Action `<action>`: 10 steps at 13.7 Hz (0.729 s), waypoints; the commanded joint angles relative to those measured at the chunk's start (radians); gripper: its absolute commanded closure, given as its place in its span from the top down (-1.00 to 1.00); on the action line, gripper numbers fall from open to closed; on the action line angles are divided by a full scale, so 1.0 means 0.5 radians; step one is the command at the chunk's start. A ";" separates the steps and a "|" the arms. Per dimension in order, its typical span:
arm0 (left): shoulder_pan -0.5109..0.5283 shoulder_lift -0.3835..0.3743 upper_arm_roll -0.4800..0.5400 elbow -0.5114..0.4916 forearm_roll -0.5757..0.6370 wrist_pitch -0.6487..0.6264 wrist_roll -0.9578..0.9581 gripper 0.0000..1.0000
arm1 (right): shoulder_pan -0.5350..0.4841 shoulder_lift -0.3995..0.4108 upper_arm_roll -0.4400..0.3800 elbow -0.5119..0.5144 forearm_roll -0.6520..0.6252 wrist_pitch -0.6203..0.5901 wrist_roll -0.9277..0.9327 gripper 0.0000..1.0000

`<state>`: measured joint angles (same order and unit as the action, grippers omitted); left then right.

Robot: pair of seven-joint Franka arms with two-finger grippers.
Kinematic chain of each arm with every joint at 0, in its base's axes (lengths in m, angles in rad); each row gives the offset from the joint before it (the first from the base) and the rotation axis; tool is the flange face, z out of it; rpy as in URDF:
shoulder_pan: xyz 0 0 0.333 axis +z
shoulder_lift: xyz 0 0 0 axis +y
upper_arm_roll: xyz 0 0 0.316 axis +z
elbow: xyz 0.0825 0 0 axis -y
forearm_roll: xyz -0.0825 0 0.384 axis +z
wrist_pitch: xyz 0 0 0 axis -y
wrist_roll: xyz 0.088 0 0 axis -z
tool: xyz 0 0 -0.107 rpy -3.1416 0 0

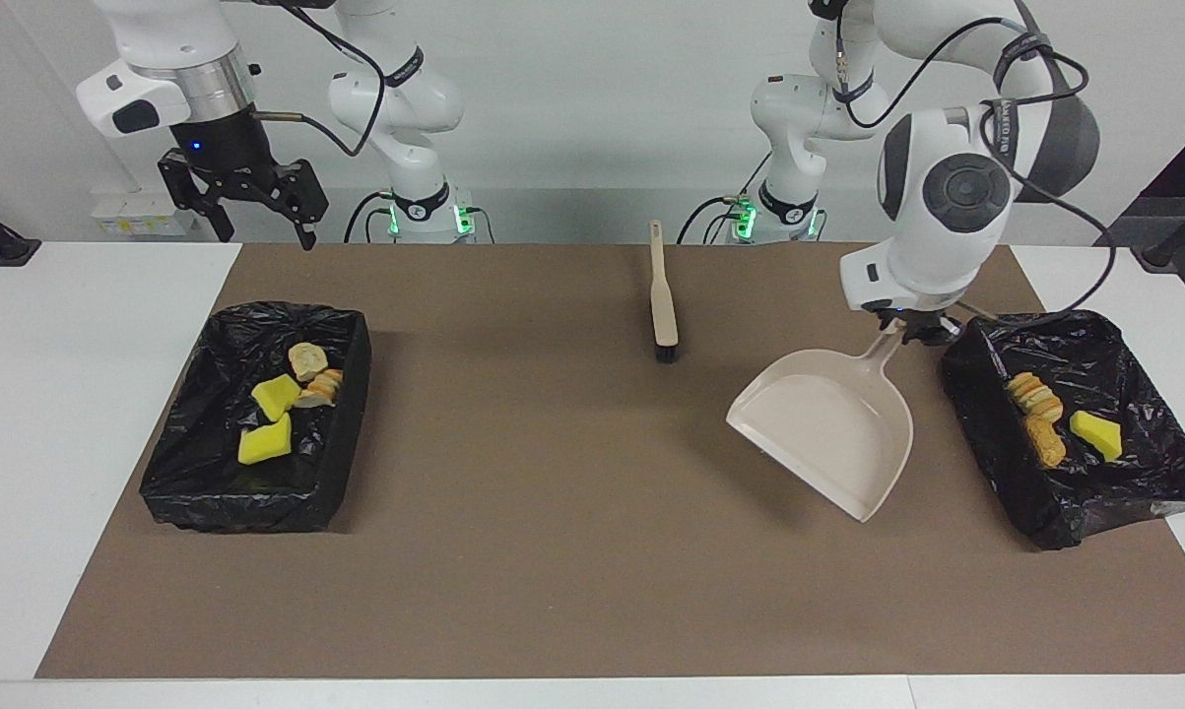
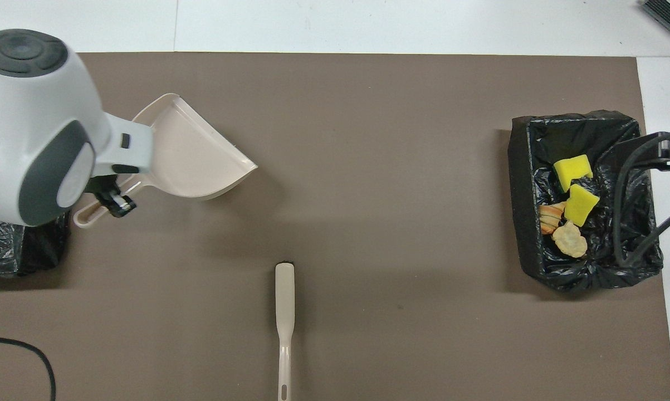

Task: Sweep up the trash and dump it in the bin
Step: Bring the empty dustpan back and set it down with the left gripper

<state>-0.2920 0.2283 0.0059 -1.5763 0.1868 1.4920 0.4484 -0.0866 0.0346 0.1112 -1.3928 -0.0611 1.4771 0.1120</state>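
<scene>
The left pincer (image 1: 909, 333) is clenched on the handle of the beige dustpan (image 1: 828, 428), right of centre in the facing view. It holds the pan tilted over the brown mat (image 1: 553, 551), beside the black-lined bin (image 1: 1075, 512) at the frame's right edge. That bin holds three pieces of trash (image 1: 1055, 418): two orange lumps and a yellow chunk. In the overhead view the dustpan (image 2: 192, 161) sits at upper left, and the arm's body hides most of that bin.

The right pincer (image 1: 247, 202) hangs released at the facing view's upper left, above the bench edge and higher in the frame than the second bin (image 1: 247, 492). This bin holds four pieces (image 1: 292, 399), two yellow and two tan.

The brush (image 1: 662, 295) lies on the mat at top centre, bristles pointing down the frame.
</scene>
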 commanded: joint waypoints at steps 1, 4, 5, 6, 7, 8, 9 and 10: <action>-0.195 0.083 0.037 -0.014 -0.173 0.132 -0.436 -1.00 | -0.023 -0.090 0.020 -0.131 0.085 -0.027 -0.049 1.00; -0.388 0.187 0.037 -0.011 -0.343 0.319 -0.889 -1.00 | -0.011 -0.152 0.020 -0.230 0.122 -0.027 -0.034 1.00; -0.443 0.224 0.040 -0.014 -0.379 0.411 -1.009 -1.00 | -0.008 -0.170 0.020 -0.264 0.122 -0.027 -0.031 1.00; -0.480 0.264 0.040 -0.014 -0.419 0.491 -1.101 -1.00 | -0.002 -0.189 0.020 -0.288 0.122 -0.024 -0.022 1.00; -0.499 0.307 0.037 -0.014 -0.450 0.550 -1.166 -1.00 | 0.004 -0.189 0.020 -0.291 0.122 -0.027 0.000 1.00; -0.502 0.335 0.037 -0.029 -0.505 0.620 -1.225 -1.00 | 0.004 -0.189 0.020 -0.288 0.122 -0.027 0.018 1.00; -0.523 0.347 0.037 -0.081 -0.575 0.688 -1.289 -1.00 | 0.007 -0.186 0.023 -0.288 0.119 -0.024 0.024 1.00; -0.603 0.350 0.040 -0.136 -0.585 0.758 -1.356 -1.00 | 0.007 -0.180 0.026 -0.279 0.119 -0.024 0.028 1.00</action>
<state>-0.5460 0.4083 0.0051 -1.5935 -0.0718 1.8045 -0.1729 -0.0807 -0.0340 0.1214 -1.5068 -0.0190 1.4669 0.1131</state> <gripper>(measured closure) 0.683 0.000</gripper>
